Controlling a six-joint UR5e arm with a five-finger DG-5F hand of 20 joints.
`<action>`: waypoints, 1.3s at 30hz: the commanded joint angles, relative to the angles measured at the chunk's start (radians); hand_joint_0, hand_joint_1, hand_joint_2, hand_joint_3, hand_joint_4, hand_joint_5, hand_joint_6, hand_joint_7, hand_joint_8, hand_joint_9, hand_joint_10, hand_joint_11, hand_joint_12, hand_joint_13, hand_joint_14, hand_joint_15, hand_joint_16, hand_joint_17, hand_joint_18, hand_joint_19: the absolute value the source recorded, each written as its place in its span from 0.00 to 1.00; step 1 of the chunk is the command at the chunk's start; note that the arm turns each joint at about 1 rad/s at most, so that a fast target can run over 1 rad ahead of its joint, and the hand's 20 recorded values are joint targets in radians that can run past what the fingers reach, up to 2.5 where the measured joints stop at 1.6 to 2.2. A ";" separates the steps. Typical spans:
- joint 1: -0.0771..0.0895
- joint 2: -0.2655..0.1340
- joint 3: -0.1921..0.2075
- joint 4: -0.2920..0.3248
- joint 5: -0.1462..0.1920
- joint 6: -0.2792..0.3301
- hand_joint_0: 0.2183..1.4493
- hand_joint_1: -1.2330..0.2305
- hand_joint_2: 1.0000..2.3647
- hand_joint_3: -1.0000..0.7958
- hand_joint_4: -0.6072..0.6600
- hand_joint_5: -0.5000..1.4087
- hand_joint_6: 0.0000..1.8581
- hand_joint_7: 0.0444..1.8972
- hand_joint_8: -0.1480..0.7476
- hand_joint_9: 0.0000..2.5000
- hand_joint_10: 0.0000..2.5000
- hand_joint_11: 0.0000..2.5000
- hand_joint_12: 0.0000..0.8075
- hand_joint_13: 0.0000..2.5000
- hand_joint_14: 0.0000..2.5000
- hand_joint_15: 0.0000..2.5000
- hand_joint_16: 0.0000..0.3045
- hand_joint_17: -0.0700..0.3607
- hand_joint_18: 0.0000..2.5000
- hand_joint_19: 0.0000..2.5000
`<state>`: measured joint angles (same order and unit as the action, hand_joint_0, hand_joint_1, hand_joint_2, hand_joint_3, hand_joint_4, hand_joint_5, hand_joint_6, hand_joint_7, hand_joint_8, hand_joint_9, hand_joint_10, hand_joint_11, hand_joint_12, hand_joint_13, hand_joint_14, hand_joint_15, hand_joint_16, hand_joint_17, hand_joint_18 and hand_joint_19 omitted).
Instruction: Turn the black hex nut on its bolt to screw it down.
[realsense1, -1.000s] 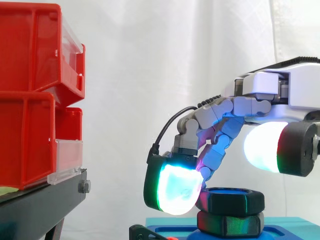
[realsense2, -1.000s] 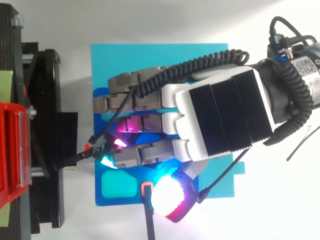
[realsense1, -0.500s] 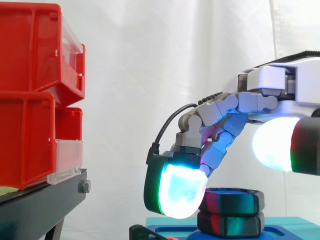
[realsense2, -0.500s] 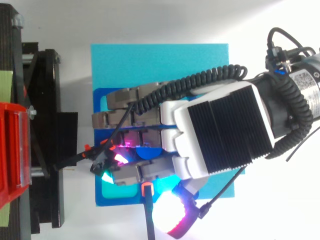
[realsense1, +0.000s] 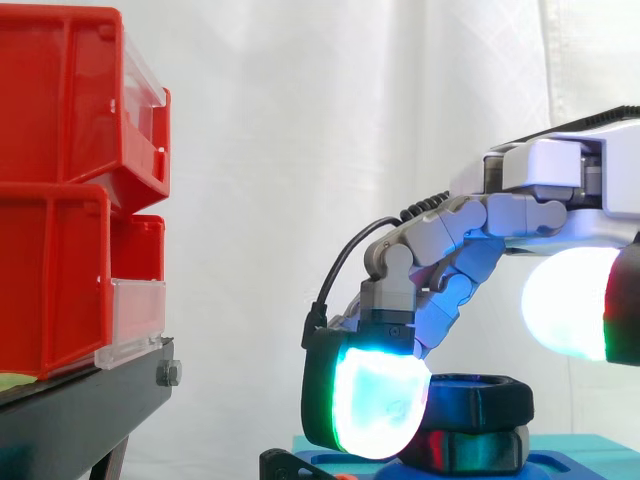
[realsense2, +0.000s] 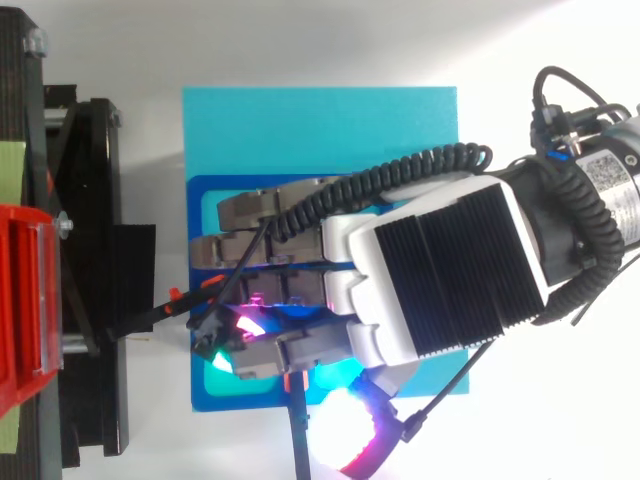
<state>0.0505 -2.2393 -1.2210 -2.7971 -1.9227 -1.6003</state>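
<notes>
The black hex nut (realsense1: 487, 398) sits on its bolt just above a second black hex piece (realsense1: 470, 450), on a blue base plate (realsense2: 320, 130). My hand (realsense1: 560, 185) reaches in from the right and hangs over the nut, its fingers curled down round it. A cyan-glowing fingertip (realsense1: 378, 405) covers the nut's left side. The thumb's white-glowing pad (realsense1: 565, 315) is raised to the right, apart from the nut. In the top view my hand (realsense2: 440, 270) covers the nut and bolt.
Red bins (realsense1: 60, 200) are stacked on a black stand (realsense1: 80, 410) at the left, close to the plate's left edge. A thin black clip with an orange tip (realsense2: 180, 303) reaches from the stand (realsense2: 85, 250) toward the fingertips.
My hand has moved slightly over the bolt, fingertips shifting toward the side camera and the thumb moving right. The nut still sits on the hex piece below.
</notes>
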 joint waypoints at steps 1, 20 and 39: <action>-0.008 0.000 0.000 -0.001 -0.007 -0.001 0.25 0.74 0.00 0.28 0.54 0.25 0.27 0.51 0.40 0.40 0.00 0.02 0.35 0.24 0.00 0.04 0.13 0.37 0.23 0.15; -0.052 0.000 0.000 -0.001 -0.038 -0.020 0.23 0.62 0.00 0.28 0.63 0.25 0.27 0.59 0.44 0.37 0.00 0.04 0.37 0.23 0.00 0.04 0.14 0.38 0.21 0.14; -0.061 0.000 -0.002 -0.015 -0.055 -0.032 0.29 0.41 0.00 0.29 0.65 0.24 0.27 0.69 0.43 0.34 0.00 0.06 0.35 0.21 0.00 0.05 0.12 0.36 0.19 0.15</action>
<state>-0.0107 -2.2391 -1.2220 -2.8132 -1.9772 -1.6313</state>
